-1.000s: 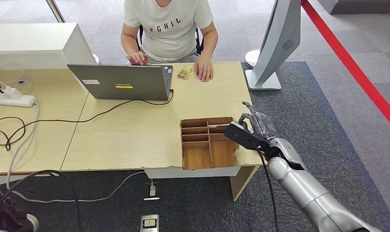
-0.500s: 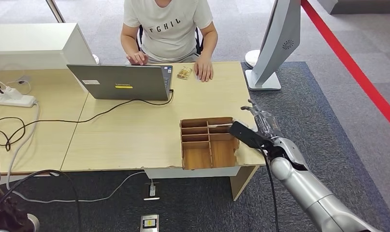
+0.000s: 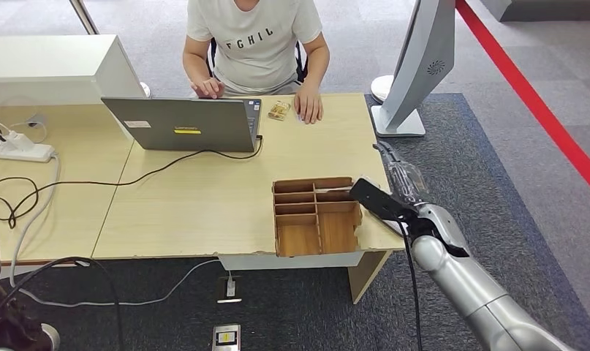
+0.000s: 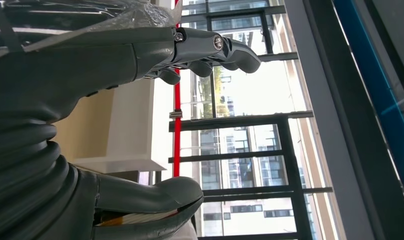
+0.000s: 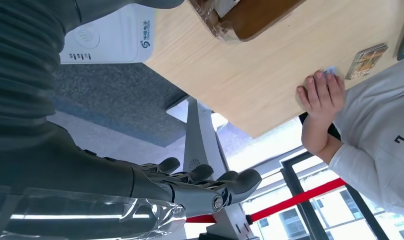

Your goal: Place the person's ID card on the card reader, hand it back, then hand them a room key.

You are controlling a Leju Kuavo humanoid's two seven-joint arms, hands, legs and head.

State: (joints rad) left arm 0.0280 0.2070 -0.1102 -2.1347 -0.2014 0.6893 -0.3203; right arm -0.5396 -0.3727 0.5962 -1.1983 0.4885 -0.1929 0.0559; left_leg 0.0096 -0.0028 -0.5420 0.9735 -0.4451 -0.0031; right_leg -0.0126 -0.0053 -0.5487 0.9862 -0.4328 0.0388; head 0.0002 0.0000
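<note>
Risk, the reach: the right hand [image 3: 398,191] hangs over the right edge of the desk [image 3: 204,197], just beside the wooden tray [image 3: 315,216], and the card is far from it, at the far edge by the person. I judge that a long reach across the desk can knock the tray or catch the laptop cable [image 3: 167,170].

Risk, the person: the person's hand [image 3: 308,104] rests flat on the desk on top of the card. If the robot hand comes close before the card is offered, it can bump into that hand.

Risk, the reader: the white card reader [image 5: 107,39] sits near the corner of the desk, under the robot's forearm, so the arm can push it.

Right hand: the fingers [image 5: 210,182] are stretched out and a little apart, with nothing between them.

Left hand: the left hand [image 4: 139,90] is raised, and windows show behind it. The fingers are bent a little and the thumb [image 4: 154,200] stands apart from them; it holds nothing that I can see.

ID card [image 5: 330,70]: only a small pale blue corner shows at the person's fingertips, flat on the desk. I cannot read it, so that it is the ID card is my judgement.

Beside it: a small brown packet [image 3: 278,110] lies just left of the person's hand, near the laptop [image 3: 182,124].

Room key: I cannot tell where it is.
</note>
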